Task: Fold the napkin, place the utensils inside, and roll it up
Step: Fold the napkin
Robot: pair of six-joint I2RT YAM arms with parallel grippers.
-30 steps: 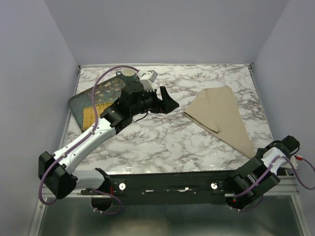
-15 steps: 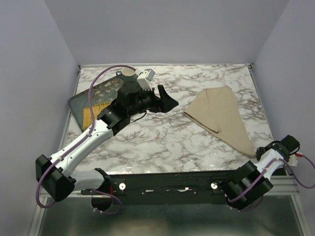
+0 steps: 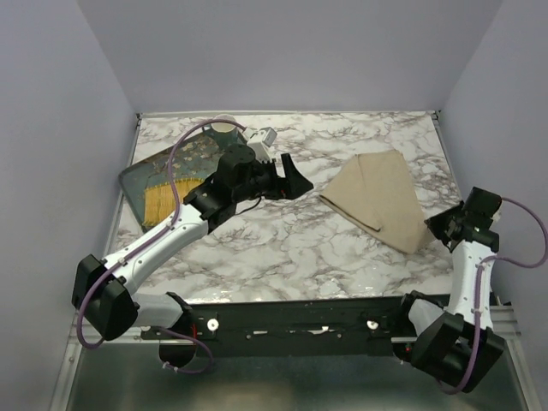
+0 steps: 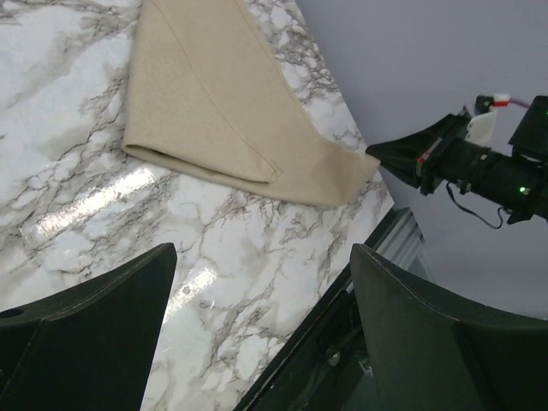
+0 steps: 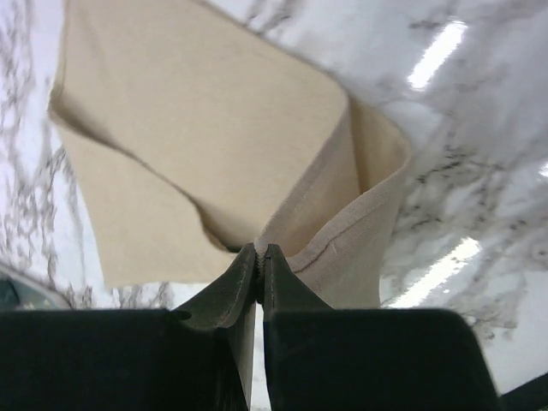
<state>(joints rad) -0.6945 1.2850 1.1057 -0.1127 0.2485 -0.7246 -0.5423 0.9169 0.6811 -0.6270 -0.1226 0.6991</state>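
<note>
The beige napkin lies folded into a long triangle on the right of the marble table. My right gripper is shut on the napkin's near corner and holds it a little above the table. In the right wrist view the hem of the napkin is pinched between the tips of the right gripper. My left gripper hovers open over the table's middle, left of the napkin. Nothing is between the wide jaws of the left gripper. The utensils are out of view.
A dark teal floral tray with a yellow mat on it lies at the back left, partly under the left arm. A pale cup stands near the back edge.
The right arm swung up from beyond the table's near right edge to the napkin's near corner, shut on it and lifted it. The left arm shifted slightly.
</note>
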